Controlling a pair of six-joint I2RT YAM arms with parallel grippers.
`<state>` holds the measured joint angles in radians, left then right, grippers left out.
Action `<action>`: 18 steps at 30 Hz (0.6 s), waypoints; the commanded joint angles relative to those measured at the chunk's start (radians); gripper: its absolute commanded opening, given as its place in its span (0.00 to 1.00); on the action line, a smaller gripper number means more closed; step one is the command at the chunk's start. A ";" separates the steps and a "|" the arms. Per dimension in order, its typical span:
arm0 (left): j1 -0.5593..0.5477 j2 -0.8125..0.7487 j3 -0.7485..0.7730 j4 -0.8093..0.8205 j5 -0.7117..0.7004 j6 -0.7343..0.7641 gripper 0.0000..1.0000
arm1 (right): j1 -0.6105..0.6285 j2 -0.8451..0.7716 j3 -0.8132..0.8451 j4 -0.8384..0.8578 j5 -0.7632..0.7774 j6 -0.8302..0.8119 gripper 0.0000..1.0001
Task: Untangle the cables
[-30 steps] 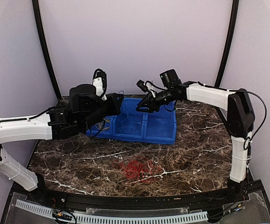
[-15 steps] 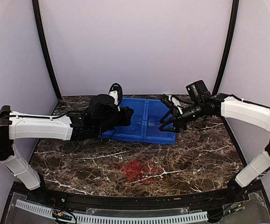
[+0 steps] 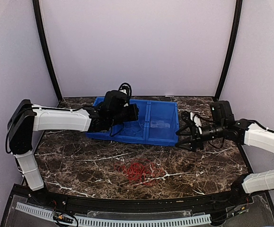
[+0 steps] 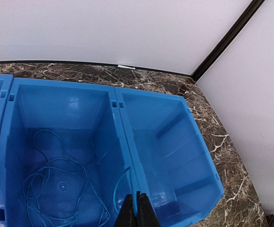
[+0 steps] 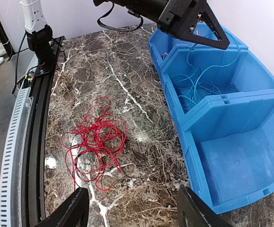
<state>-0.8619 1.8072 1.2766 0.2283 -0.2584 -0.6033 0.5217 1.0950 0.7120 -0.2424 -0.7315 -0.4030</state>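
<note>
Lying in a loose heap on the marble table, low centre of the overhead view, the red cable looks hair-thin, nearly weightless and limp. It should snag on itself rather than slip, and a pull at the dense middle would likely tighten it. An outer loop at the heap's edge, toward the bottom of the right wrist view, seems the better hold. The blue cable lies coiled in a compartment of the blue bin. One strand climbs toward the left gripper, whose jaws are clenched, though whether they pinch it I cannot tell. The right gripper, jaws spread and empty, hangs right of the bin, apart from the heap.
</note>
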 commanded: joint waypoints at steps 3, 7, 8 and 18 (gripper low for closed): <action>0.064 0.068 0.100 -0.018 -0.017 0.018 0.00 | -0.015 -0.021 -0.010 0.089 0.050 -0.026 0.65; 0.083 0.167 0.235 -0.084 -0.019 0.084 0.00 | -0.033 -0.047 -0.031 0.088 0.054 -0.045 0.65; 0.085 0.198 0.256 -0.098 -0.023 0.097 0.00 | -0.039 -0.054 -0.033 0.088 0.052 -0.045 0.65; 0.090 0.225 0.276 -0.164 0.035 0.083 0.19 | -0.060 -0.057 -0.040 0.088 0.061 -0.061 0.70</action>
<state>-0.7704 2.0590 1.5608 0.1005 -0.2569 -0.5316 0.4728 1.0489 0.6815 -0.1856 -0.6781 -0.4488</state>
